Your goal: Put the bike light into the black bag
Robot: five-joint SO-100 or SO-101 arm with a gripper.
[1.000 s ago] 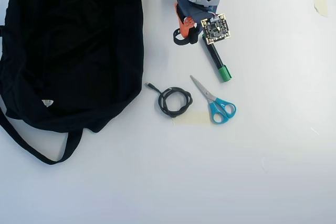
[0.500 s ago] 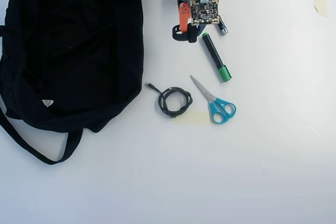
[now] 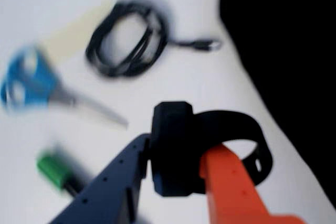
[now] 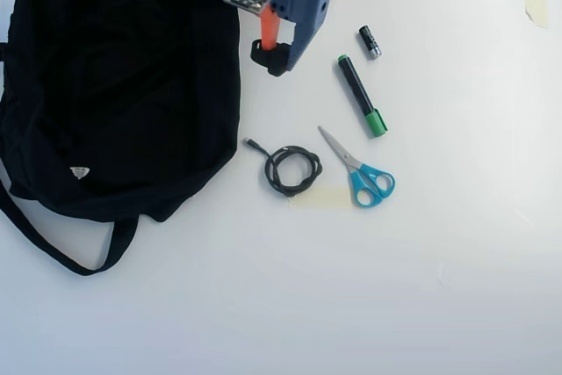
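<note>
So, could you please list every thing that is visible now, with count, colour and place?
bag: one, black, left side of the overhead view
bike light: one, black, held between the gripper fingers, beside the bag edge
cable: one, black, coiled, centre
scissors: one, blue handles, right of the cable
marker: one, black with green cap, above the scissors
battery: one, black and silver, above the marker
table: white
gripper: one, orange and blue fingers, top centre

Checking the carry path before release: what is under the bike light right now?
Bare white table, beside the black bag edge. The bike light is clamped in the end effector, not yet over the bag. The spot directly beneath it is covered in both views.
</note>
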